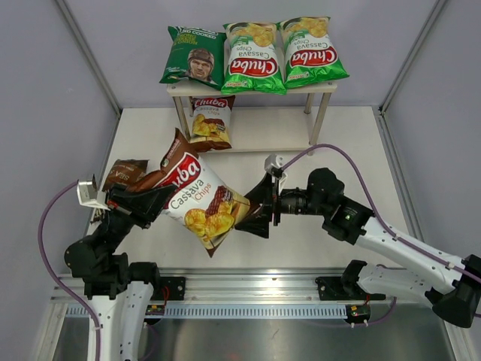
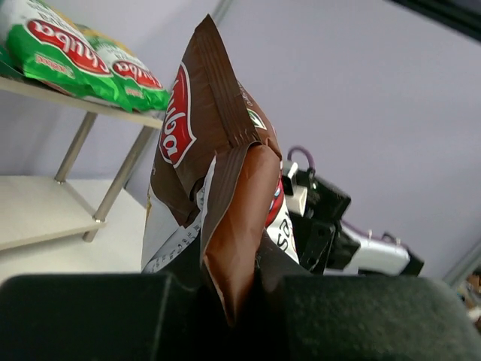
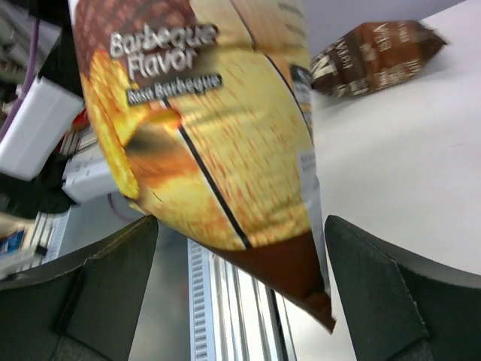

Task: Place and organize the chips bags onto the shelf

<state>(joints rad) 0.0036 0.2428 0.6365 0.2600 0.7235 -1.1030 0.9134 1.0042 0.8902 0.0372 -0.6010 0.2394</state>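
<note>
- 1 brown-and-white Chuba bag (image 1: 197, 197) hangs in the air in front of the shelf (image 1: 278, 131), on the arm-base side of its lower board and clear of the tabletop (image 1: 150, 135).
- Left end effector (image 1: 159, 197) is clenched on the bag's top seal. Its wrist view shows the crimped seal pinched between the fingers.
- Right end effector (image 1: 252, 214) is spread wide, 1 finger on either side of the bag's bottom corner with gaps showing, so I judge it is not gripping yet.
- Long axis slants from the left end effector, nearer the shelf, to the right one, farther from the shelf.
- Shelf's lower board has bare room right of the second brown-and-white bag (image 1: 210, 120) standing there, so the carry likely goes that way.
</note>
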